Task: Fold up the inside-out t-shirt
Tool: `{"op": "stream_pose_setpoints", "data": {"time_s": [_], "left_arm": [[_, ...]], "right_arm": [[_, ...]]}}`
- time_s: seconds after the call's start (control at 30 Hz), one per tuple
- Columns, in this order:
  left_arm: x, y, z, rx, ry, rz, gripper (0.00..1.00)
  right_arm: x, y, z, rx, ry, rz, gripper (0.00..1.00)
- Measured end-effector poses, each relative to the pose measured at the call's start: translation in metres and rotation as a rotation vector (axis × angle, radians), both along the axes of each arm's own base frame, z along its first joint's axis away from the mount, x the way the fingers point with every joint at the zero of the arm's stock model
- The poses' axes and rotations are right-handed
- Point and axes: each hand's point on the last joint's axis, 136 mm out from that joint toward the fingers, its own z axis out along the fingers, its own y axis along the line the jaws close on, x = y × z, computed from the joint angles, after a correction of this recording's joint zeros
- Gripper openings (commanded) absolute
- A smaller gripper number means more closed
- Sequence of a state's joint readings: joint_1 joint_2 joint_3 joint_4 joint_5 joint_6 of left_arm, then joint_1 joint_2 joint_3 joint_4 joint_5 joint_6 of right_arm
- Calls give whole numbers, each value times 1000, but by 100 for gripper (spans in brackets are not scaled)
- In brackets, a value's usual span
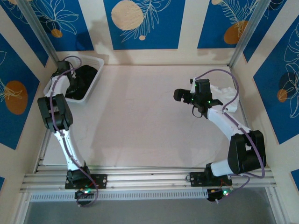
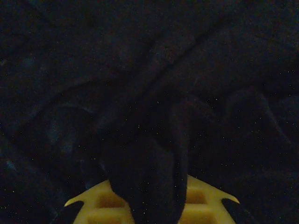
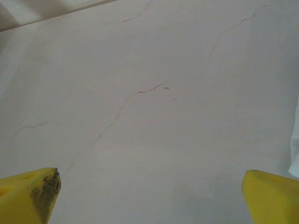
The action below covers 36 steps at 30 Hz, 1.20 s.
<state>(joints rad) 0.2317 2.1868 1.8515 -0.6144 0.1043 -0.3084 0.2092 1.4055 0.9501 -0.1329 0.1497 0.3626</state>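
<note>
Above the pale, cracked table (image 3: 149,93) the right pincer (image 3: 152,186) gapes; left pincer (image 2: 149,201) pinches the t-shirt (image 2: 140,70).

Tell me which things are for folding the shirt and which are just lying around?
For the job:
black t-shirt, bunched in the white bin
left gripper, shut on a fold of it
right gripper, open above the table

Just lying about:
white garment, near the table's right edge
</note>
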Motion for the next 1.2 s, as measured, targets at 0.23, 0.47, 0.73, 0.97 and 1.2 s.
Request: {"op": "stream_pose_setpoints", "data": {"time_s": [0.23,0.47,0.73,0.97,1.2], "left_arm": [[-17,-3,121,57,-226,5,1],[-82,-37,352,134,-748,-18,1],[-138,-179,449,13,-1001,-348,3],[-158,-293,368,-137,-866,-588,9],[-119,-366,188,-173,-480,-661,72]], "right_arm": [[-3,-12,34,-92,-48,-6,91],[-8,-19,98,-113,-182,-17,91],[-19,-26,116,-118,-171,-29,92],[-31,-31,118,-117,-139,-35,93],[-24,-34,76,-98,-17,-45,92]]}}
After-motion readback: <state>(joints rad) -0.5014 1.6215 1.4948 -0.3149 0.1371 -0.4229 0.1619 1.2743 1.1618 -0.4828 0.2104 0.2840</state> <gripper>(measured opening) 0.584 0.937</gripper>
